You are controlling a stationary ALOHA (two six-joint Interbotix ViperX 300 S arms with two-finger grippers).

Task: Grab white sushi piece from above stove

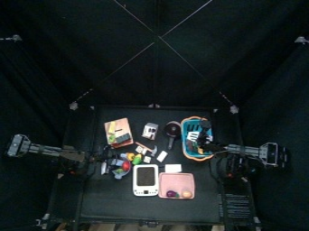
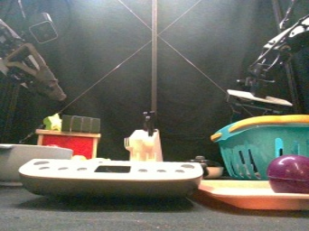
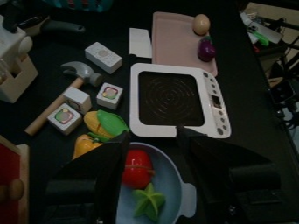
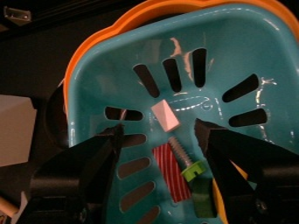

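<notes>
The white sushi piece (image 3: pixel 103 58) lies on the desk (image 3: pixel 251 105) just beyond the stove (image 3: pixel 176 98), beside a hammer (image 3: pixel 65 87). The right gripper (image 4: pixel 158 144) hangs wide open over a teal basket (image 4: pixel 233 52), well apart from it. The left gripper (image 3: pixel 152 175), open, hovers above a bowl (image 3: pixel 176 188).
</notes>
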